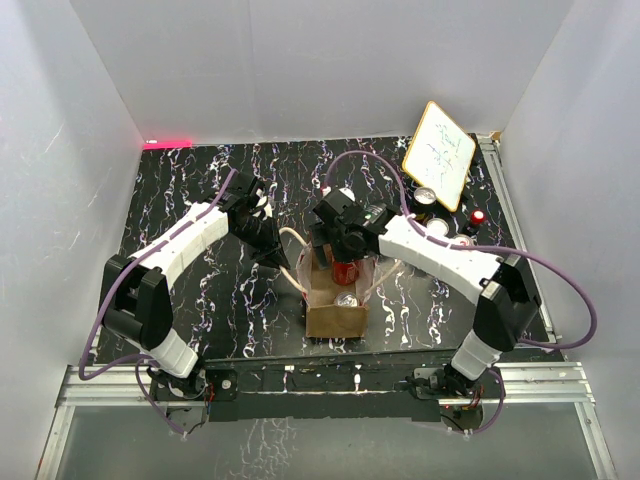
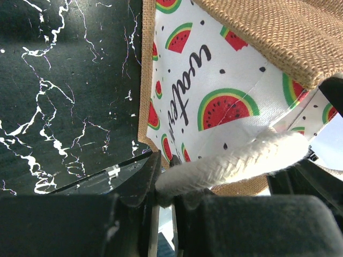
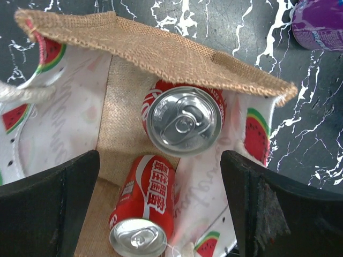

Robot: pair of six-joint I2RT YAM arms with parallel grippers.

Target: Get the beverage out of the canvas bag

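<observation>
The canvas bag (image 1: 335, 318) stands open at the table's front middle, tan burlap with watermelon-print side panels. Two red cola cans are inside it: one upright (image 3: 183, 121) near the far wall, one upright near the front wall. My left gripper (image 2: 166, 184) is shut on a cream rope handle (image 2: 236, 158) and holds it out to the bag's left; it also shows in the top view (image 1: 272, 252). My right gripper (image 3: 159, 158) is open, right above the bag's mouth (image 1: 342, 250), with its fingers (image 3: 268, 209) either side of the cans.
A purple can (image 3: 320, 21) stands on the black marbled table (image 1: 180, 220) just beyond the bag. A white notepad (image 1: 440, 155) leans at the back right, with a few small cans (image 1: 426, 196) below it. White walls close in three sides.
</observation>
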